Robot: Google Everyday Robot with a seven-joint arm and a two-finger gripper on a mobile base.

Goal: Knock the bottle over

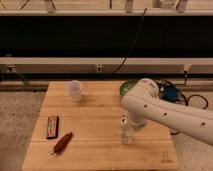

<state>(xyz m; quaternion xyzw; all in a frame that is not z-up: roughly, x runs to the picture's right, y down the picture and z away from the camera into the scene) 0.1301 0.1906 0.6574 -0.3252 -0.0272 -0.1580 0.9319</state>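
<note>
The bottle (126, 133) is small, slim and whitish with a white cap. It stands upright on the wooden table (95, 155), right of centre. My white arm (165, 112) reaches in from the right and bends down just behind and right of the bottle. The gripper (132, 122) is at the arm's low end, right against the bottle's upper part, and is mostly hidden by the arm's bulk.
A translucent plastic cup (75, 90) stands at the back left of the table. A green plate (126, 87) at the back is partly hidden by my arm. A dark flat bar (52, 126) and a red-brown chili pepper (62, 143) lie at the front left.
</note>
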